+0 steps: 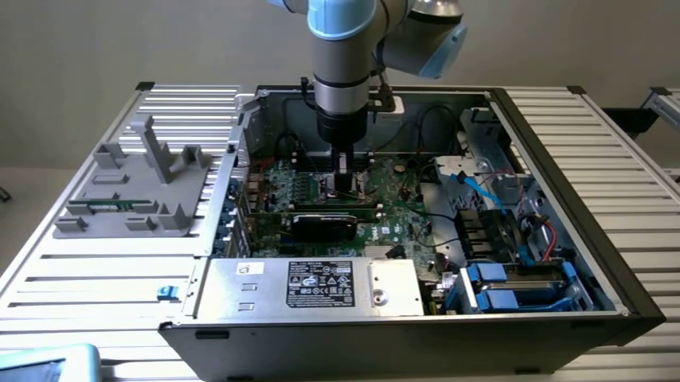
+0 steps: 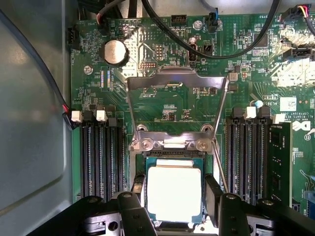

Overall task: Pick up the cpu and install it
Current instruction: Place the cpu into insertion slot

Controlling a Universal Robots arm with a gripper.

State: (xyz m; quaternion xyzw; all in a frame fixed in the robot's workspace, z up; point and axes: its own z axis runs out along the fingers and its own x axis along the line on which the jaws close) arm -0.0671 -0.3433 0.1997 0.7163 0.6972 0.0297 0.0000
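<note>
Arm (image 1: pixel 342 56) reaches straight down into the open pc case (image 1: pixel 595 263), which sits on the slatted bench (image 1: pixel 95 270). Gripper (image 1: pixel 345 189) is low over the green board (image 1: pixel 409 215), on the far side of the black card (image 1: pixel 334 224). A silver box (image 1: pixel 308 286) w/ white label is nearest the camera. Grey plastic stand (image 1: pixel 138 187) sits on the bench at the exterior view's left, well apart from the gripper.

Wrist view: cpu (image 2: pixel 174 192) has a silver square top w/ teal-ish rim. It lies flat and square btwn the two fingers (image 2: pixel 212 194), one against each side edge. Gripper is closed on the cpu, jaws roughly cpu-width apart. Cpu is at the socket, dark socket edge showing round it; can't tell if it's fully seated or a hair above.

Metal hold-down frame (image 2: pixel 177 78) is flipped open, its hinge bar w/ two screws just beside the cpu's far edge. Memory slots (image 2: pixel 101 157) flank the socket on both sides, and one bank has a stick (image 2: pixel 280 162) fitted. Coin battery (image 2: pixel 114 51) and black cables (image 2: pixel 231 49) are further off on the board, clear of the cpu.
</note>
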